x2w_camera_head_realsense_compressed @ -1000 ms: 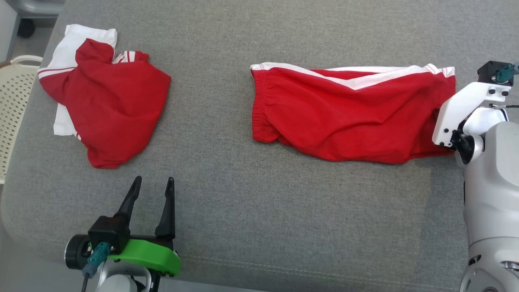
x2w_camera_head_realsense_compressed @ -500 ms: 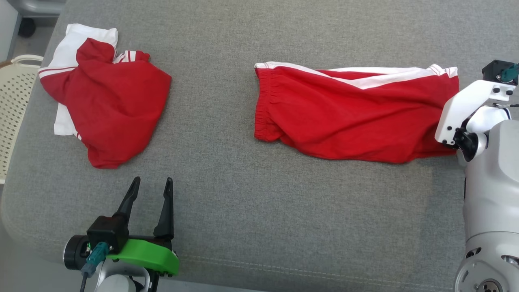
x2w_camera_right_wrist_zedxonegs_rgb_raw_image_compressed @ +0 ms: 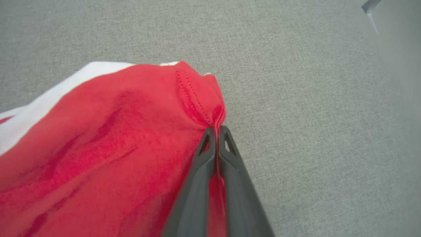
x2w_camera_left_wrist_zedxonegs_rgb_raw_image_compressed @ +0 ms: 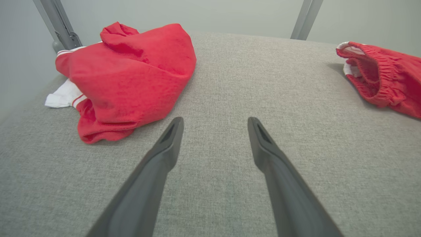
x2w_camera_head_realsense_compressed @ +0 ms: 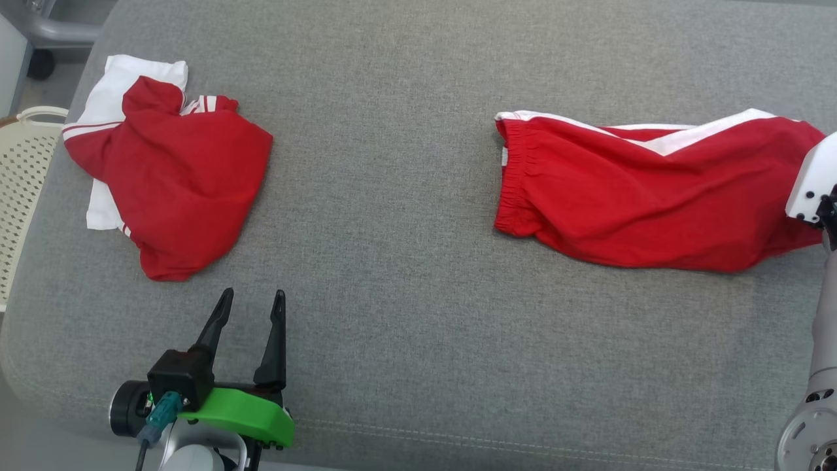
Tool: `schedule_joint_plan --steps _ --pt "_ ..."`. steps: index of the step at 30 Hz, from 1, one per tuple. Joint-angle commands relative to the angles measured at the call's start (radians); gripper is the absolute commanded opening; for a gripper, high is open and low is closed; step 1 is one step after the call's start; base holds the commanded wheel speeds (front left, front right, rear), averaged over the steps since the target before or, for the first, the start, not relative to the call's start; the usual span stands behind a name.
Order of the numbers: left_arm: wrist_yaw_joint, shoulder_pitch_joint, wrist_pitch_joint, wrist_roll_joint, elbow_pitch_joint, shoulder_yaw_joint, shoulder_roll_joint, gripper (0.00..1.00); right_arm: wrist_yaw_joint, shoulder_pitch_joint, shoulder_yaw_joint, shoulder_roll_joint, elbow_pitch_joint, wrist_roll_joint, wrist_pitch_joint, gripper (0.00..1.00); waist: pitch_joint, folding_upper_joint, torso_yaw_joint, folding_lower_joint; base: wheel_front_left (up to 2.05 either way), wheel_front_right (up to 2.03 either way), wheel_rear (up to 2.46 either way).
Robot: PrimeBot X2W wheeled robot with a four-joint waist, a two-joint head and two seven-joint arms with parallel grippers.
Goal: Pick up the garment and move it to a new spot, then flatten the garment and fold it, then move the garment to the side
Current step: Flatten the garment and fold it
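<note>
Spanning the whole head view, grey fabric surface (x2w_camera_head_realsense_compressed: 405, 340) carries 2 garments, well apart. On robot's R side lie red shorts (x2w_camera_head_realsense_compressed: 641, 203) w/ white side stripe, stretched lengthwise, elastic waistband toward centre, other end at R edge of view. At far L sits crumpled red-and-white garment (x2w_camera_head_realsense_compressed: 176, 190), near cream perforated basket (x2w_camera_head_realsense_compressed: 19, 190) beside the surface edge. R gripper (x2w_camera_right_wrist_zedxonegs_rgb_raw_image_compressed: 216, 129): fingers pressed together, pinching hem corner of the shorts. L gripper (x2w_camera_head_realsense_compressed: 254, 292): fingers spread, nothing between, at near L edge, close to crumpled garment, not touching.
</note>
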State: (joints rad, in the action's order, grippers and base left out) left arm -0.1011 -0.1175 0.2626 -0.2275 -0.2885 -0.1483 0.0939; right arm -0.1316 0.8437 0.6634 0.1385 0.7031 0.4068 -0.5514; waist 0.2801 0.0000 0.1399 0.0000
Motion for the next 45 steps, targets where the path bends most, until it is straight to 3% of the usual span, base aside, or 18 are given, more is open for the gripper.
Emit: schedule_joint_plan --steps 1,10,25,32,45 --pt "-0.002 -0.002 0.004 0.001 0.000 0.001 0.001 1.00 0.002 -0.009 0.001 0.007 -0.007 0.008 0.006 0.00 -0.011 0.0000 -0.001 0.0000 0.00 0.00 0.00" --pt "0.007 0.030 0.003 -0.002 -0.003 0.010 0.003 1.00 0.002 -0.021 -0.114 -0.030 -0.036 -0.042 -0.032 0.00 -0.078 0.0000 -0.014 0.0000 0.00 0.00 0.00" --pt "-0.001 0.031 0.003 -0.016 -0.018 -0.017 -0.010 1.00 0.002 0.012 -0.539 -0.086 0.014 -0.290 -0.088 0.00 -0.098 0.0000 0.022 0.0000 0.00 0.00 0.00" --pt "-0.004 0.017 0.003 -0.025 -0.031 -0.028 -0.020 1.00 0.002 0.041 -0.742 -0.087 0.072 -0.493 -0.100 0.00 -0.089 0.0000 0.075 0.0000 0.00 0.00 0.00" --pt "-0.009 0.024 0.003 -0.026 -0.041 -0.029 -0.031 1.00 0.002 0.042 -0.862 -0.087 0.126 -0.579 -0.077 0.00 -0.093 0.0000 0.112 0.0000 0.00 0.00 0.00"
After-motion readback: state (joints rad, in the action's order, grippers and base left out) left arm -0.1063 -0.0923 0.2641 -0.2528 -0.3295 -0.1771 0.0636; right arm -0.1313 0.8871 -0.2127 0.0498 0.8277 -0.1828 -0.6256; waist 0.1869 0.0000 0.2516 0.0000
